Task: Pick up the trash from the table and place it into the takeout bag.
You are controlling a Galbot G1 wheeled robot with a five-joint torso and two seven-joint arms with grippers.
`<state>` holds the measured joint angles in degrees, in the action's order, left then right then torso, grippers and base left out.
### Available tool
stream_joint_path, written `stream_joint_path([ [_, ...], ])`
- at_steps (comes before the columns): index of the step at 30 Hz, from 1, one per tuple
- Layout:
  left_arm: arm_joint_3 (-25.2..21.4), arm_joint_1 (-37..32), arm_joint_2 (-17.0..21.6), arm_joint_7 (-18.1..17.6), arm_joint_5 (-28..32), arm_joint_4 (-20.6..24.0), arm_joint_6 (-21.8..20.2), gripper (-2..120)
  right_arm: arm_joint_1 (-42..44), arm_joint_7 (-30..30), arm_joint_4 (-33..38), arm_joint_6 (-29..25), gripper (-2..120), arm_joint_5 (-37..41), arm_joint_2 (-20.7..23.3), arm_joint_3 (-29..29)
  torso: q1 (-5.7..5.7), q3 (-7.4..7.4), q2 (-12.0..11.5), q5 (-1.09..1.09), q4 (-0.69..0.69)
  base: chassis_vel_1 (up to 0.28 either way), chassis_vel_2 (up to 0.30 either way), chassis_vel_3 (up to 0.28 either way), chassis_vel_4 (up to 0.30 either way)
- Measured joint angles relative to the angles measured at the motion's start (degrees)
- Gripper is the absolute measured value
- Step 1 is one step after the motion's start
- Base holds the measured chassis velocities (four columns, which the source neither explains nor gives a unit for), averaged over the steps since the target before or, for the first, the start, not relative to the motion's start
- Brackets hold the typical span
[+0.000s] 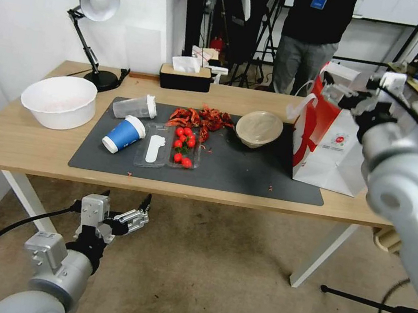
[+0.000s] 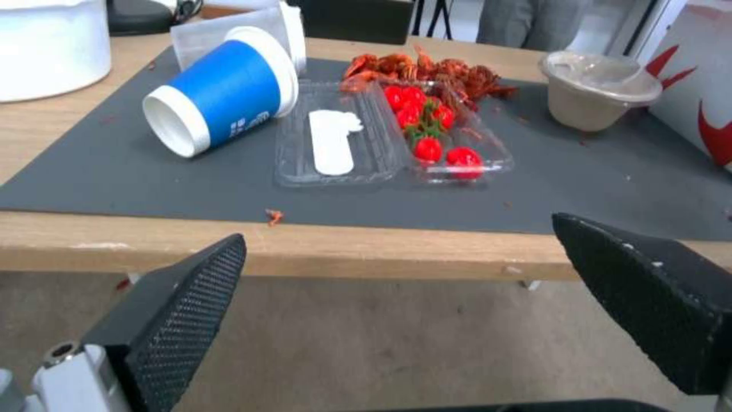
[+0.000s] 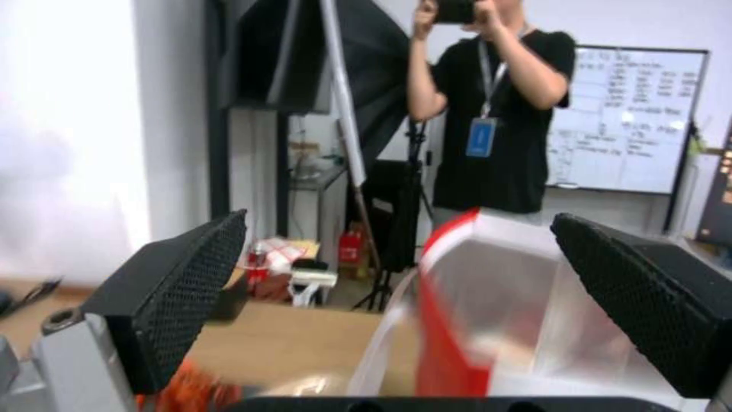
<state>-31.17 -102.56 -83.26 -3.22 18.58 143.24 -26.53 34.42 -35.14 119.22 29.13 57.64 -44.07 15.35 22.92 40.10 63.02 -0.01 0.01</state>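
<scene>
Trash lies on the dark mat point(image 1: 248, 173) of the table point(image 1: 20, 142). A blue paper cup point(image 1: 123, 134) point(image 2: 221, 97) and a clear white-lidded cup point(image 1: 135, 106) lie on their sides, and a beige paper bowl point(image 1: 259, 128) point(image 2: 599, 91) stands upright. The takeout bag point(image 1: 327, 143) stands open at the mat's right end. My right gripper point(image 1: 338, 90) point(image 3: 397, 252) hovers open above the bag's mouth point(image 3: 496, 297), holding nothing. My left gripper point(image 1: 125, 215) point(image 2: 397, 257) hangs open in front of the table's front edge, facing the blue cup.
A large white bowl point(image 1: 59, 101) sits on the table's left. A clear tray of cherry tomatoes point(image 1: 184, 147) and red crayfish shells point(image 1: 199, 117) lie mid-mat. A desk lamp point(image 1: 93, 0) and tissue box point(image 1: 184, 76) stand along the back edge. A person stands behind the table.
</scene>
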Motion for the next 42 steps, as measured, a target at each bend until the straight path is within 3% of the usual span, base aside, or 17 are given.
stream_joint_path([
  [6, -0.05, -0.04, 0.06, 0.0, 0.07, 0.01, 0.18, 100, 9.88, 6.34, 5.54, -7.73, 100, -5.75, 2.59, 2.65, 0.0, 0.0, 0.0, 0.03, -0.02, 0.0, 0.0, 0.0, 0.0],
  [9, -0.05, 0.06, 0.03, 0.04, 0.08, 0.0, 0.19, 100, 14.2, 7.27, 7.26, -11.2, 100, -8.68, 3.29, 3.42, 0.0, -0.01, 0.0, -0.02, 0.0, 0.0, 0.0, 0.0, 0.0],
  [10, -0.14, 0.07, -0.07, 0.19, 0.09, 0.0, 0.21, 100, 18.16, 7.67, 8.51, -13.65, 100, -10.91, 3.46, 3.42, 0.0, 0.0, 0.0, 0.04, -0.05, 0.0, 0.0, 0.0, 0.0],
  [12, -0.48, -0.29, -0.57, 0.27, 0.09, 0.0, 0.43, 100, 23.92, 8.36, 10.23, -16.71, 100, -14.47, 2.95, 4.6, -0.01, -0.01, 0.0, 0.0, 0.0, 0.0, 0.0, 0.0, 0.0],
  [14, -0.49, -0.29, -0.6, 0.27, 0.08, 0.01, 0.45, 100, 25.29, 8.64, 10.59, -17.22, 100, -15.03, 2.75, 5.24, -0.01, -0.01, 0.0, 0.0, 0.02, 0.0, 0.0, 0.0, 0.0],
  [15, -0.44, -0.29, -0.68, 0.27, 0.05, 0.0, 0.48, 100, 31.01, 9.96, 11.64, -19.77, 100, -17.19, 1.66, 7.66, 0.0, -0.01, 0.0, -0.01, -0.01, 0.0, 0.0, 0.0, 0.0],
  [16, -0.44, -0.29, -0.68, 0.27, 0.05, 0.0, 0.48, 100, 31.01, 9.96, 11.64, -19.77, 100, -17.19, 1.66, 7.66, 0.0, -0.01, 0.0, -0.01, -0.01, 0.0, 0.0, 0.0, 0.0],
  [20, -0.22, -0.4, -0.69, 0.27, -0.05, 0.01, 0.6, 100, 42.01, 14.29, 10.67, -27.97, 100, -23.29, -1.42, 10.44, 0.0, -0.01, 0.0, 0.01, -0.03, 0.0, 0.0, 0.0, 0.0],
  [27, -0.14, -0.36, -0.45, 0.23, -0.07, 0.0, 0.96, 100, 54.18, 20.61, 3.43, -43.95, 100, -33.38, -10.61, 8.9, -0.01, 0.0, 0.0, 0.01, -0.01, 0.0, 0.0, 0.0, 0.0],
  [31, -0.13, -0.37, -0.31, 0.23, -0.05, 0.0, 1.01, 100, 58.78, 21.63, 1.7, -46.04, 100, -34.27, -13.17, 8.12, 0.0, 0.0, 0.01, 0.01, -0.01, 0.0, 0.0, 0.0, 0.0],
  [42, -0.15, -0.11, -0.44, 0.23, -0.01, -0.19, 1.05, 100, 63.61, 22.98, 1.16, -46.48, 100, -32.53, -14.69, 8.28, 0.0, 0.0, 0.01, 0.01, -0.01, 0.0, 0.0, 0.0, 0.0],
])
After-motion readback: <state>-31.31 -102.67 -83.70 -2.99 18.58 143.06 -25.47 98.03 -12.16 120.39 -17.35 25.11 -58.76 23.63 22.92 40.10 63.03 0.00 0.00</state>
